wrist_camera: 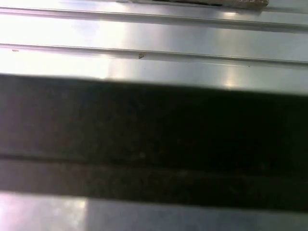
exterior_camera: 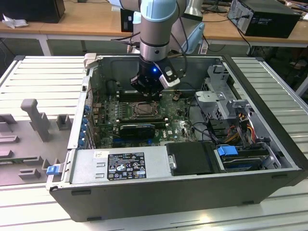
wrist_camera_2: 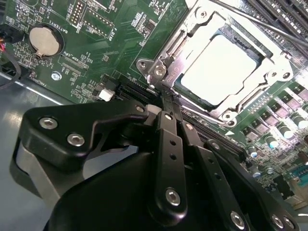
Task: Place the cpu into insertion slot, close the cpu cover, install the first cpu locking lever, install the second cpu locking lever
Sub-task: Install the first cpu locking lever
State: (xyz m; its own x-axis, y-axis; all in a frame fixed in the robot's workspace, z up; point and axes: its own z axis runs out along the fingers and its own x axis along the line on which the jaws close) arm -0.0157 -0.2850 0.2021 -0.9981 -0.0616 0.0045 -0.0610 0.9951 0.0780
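While the tool hangs shut and empty, the pale cpu lies under its silvery cpu cover.

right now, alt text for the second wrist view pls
The gripper, jaws drawn together, sits at the edge of the insertion slot, where the cpu lies under the lowered cpu cover. Green motherboard surrounds it.
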